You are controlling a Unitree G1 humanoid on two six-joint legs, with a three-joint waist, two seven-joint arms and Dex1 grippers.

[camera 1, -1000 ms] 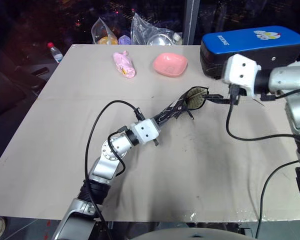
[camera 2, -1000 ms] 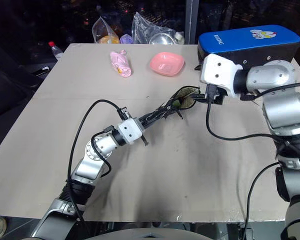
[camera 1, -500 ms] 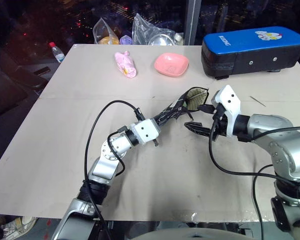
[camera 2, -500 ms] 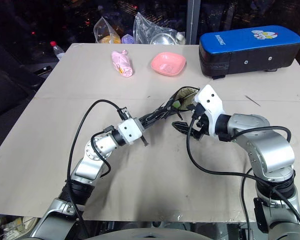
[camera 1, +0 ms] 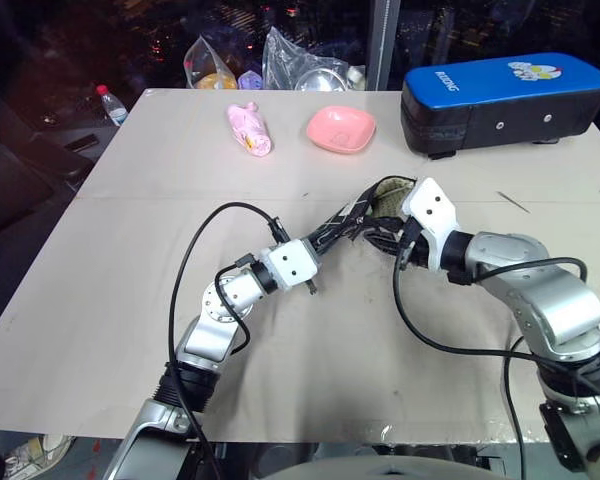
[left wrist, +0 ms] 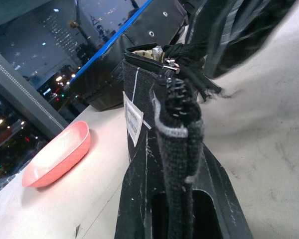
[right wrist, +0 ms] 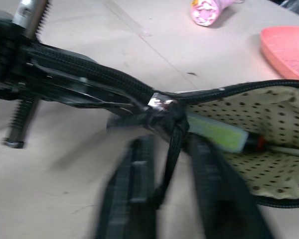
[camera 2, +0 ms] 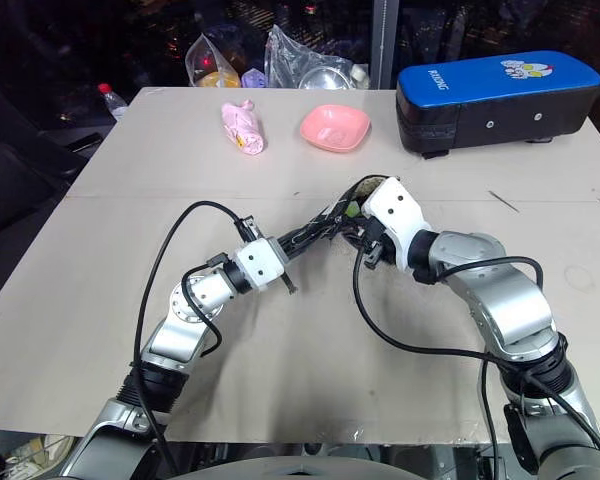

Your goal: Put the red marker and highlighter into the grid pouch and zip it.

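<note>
Near the middle of the desk (camera 1: 130,300), the grid pouch (left wrist: 139,149) is clamped in the left gripper (camera 1: 332,233). The highlighter (right wrist: 217,133) and red marker (right wrist: 269,146) are already inside. Zipping remains: the right gripper (right wrist: 167,159) is open around the zipper pull (right wrist: 162,112).

Lab-like room: bare test table (camera 1: 130,300) (dark surroundings).

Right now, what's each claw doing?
Left claw: shut on the grid pouch.
Right claw: open around the zipper pull.
</note>
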